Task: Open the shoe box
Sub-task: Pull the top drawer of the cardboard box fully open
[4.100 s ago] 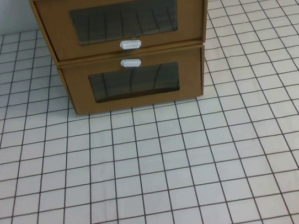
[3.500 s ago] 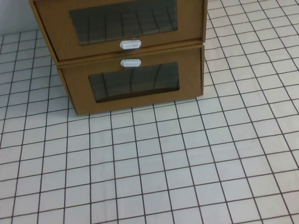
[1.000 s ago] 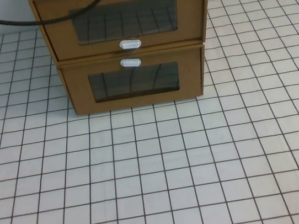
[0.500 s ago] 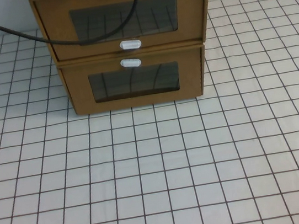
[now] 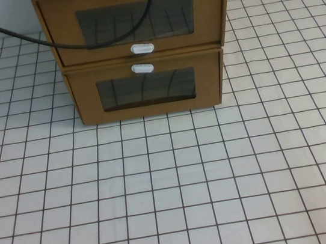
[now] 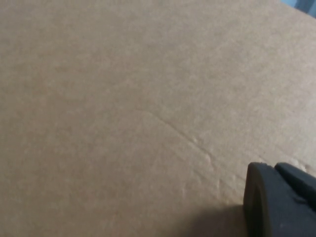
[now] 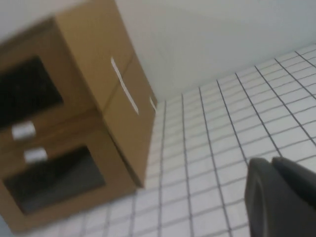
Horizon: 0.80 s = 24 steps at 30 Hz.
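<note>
Two brown shoe boxes are stacked at the far middle of the table, both fronts shut. The upper box (image 5: 135,19) and the lower box (image 5: 146,91) each have a dark window and a white handle (image 5: 142,48) (image 5: 142,68). Neither gripper shows in the high view; only a black cable (image 5: 109,40) hangs across the upper box. My left gripper (image 6: 274,168) is shut, very close to a plain cardboard face (image 6: 123,98). My right gripper (image 7: 271,160) is shut and empty, hovering off the right side of the boxes (image 7: 123,123).
A white tablecloth with a black grid (image 5: 172,187) covers the table in front of and beside the boxes. A pale wall (image 7: 207,39) rises behind them. Nothing else lies on the cloth.
The black cable has hung still across the upper box's window over the last second. Four seconds ago it was not in view. The boxes have not moved.
</note>
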Motion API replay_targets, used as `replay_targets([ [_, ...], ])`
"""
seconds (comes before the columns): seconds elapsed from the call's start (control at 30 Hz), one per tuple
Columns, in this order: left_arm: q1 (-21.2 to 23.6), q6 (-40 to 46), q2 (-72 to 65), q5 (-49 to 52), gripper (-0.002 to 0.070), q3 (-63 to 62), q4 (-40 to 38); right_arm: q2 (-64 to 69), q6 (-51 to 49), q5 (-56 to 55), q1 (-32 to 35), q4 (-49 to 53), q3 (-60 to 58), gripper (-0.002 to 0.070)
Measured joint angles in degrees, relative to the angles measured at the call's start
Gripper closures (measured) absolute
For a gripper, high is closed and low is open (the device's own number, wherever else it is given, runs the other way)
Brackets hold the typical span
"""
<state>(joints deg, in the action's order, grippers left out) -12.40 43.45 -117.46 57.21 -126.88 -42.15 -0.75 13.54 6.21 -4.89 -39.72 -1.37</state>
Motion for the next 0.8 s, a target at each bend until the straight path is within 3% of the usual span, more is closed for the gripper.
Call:
replay_targets([
  [0.13, 0.00, 0.00, -0.14, -0.39, 0.0677, 0.00, 0.00, 0.00, 0.00, -5.26, 0.00, -12.08, 0.00, 0.0689],
  [0.4, 0.00, 0.13, -0.18, -2.21, 0.0677, -0.09, 1.39, 0.00, -0.23, -6.71, 0.00, -18.45, 0.00, 0.0690],
  [0.6, 0.00, 0.13, -0.27, -3.30, 0.0677, -0.09, 2.53, 1.69, -0.23, 4.54, 0.00, -20.06, 4.13, 0.0689],
  [0.8, -0.03, 0.13, -0.27, -3.43, 0.0677, -0.09, 2.90, 15.54, 4.62, 15.22, 0.00, -16.39, 13.86, 0.0689],
])
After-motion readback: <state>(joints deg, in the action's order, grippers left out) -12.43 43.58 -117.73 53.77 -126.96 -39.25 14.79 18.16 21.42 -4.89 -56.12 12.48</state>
